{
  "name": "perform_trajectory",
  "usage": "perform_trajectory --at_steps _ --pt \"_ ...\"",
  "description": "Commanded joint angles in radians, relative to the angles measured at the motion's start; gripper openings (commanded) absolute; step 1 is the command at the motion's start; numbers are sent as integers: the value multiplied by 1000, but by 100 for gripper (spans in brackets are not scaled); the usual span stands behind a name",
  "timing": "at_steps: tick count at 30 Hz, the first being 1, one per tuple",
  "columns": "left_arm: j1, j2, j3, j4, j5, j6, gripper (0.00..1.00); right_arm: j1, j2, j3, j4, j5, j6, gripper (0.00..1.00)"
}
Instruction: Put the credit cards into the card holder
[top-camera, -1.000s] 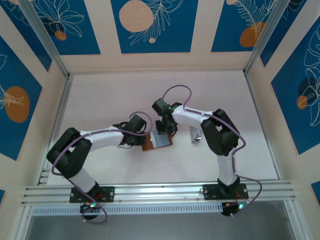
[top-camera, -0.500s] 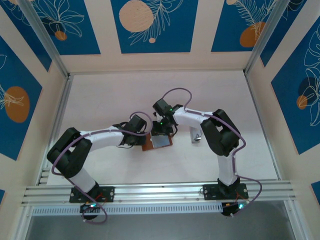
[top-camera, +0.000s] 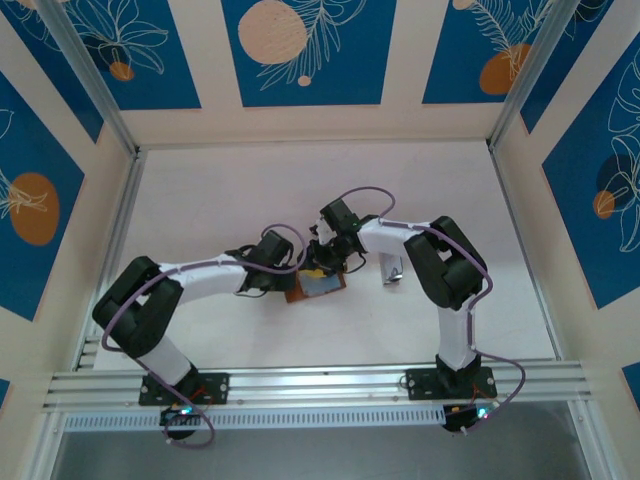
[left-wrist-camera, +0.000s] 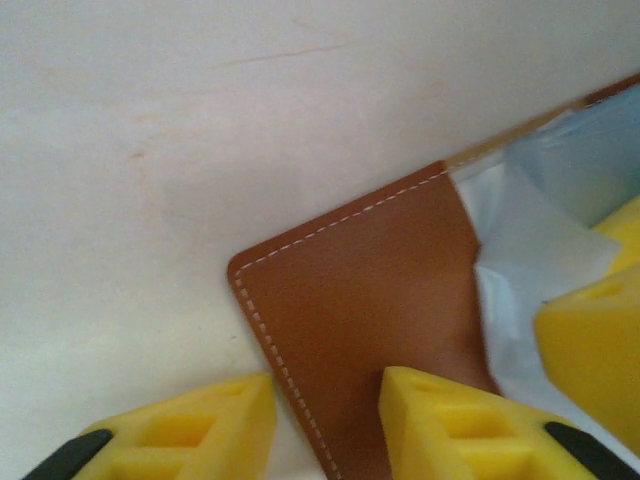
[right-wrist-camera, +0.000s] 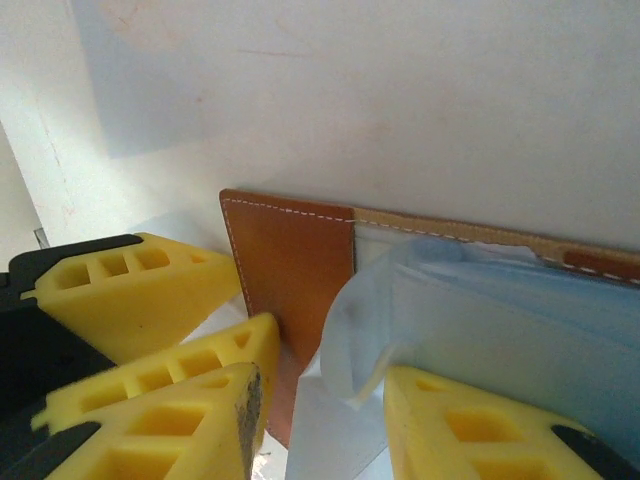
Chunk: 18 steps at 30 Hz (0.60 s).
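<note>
Found card holder (top-camera: 318, 285) lying open at centre frame, long axis roughly left-right, left gripper (left-wrist-camera: 330, 420) spread astride its brown corner, right gripper (right-wrist-camera: 320, 400) parted over the pale pocket, equally near

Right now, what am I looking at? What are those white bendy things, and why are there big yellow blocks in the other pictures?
The white bendy things are two robot arms bolted to the near edge of a table. One picture looks down from above. The other two come from small cameras on each arm's wrist, so the yellow blocks are the fingers of the robot's hands, seen very close.

Between the arms lies a brown wallet, lying open, with pale plastic sleeves inside. The left hand has its fingers on either side of the wallet's brown edge, with a gap between them. The right hand sits over the sleeves, fingers apart too. A small silvery card waits on the table beside the right arm. Neither hand clearly holds anything.
</note>
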Motion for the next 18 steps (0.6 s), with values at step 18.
perform_trajectory --at_steps 18 --pt "-166 -252 -66 2 -82 144 53 5 46 13 -74 -27 29 40"
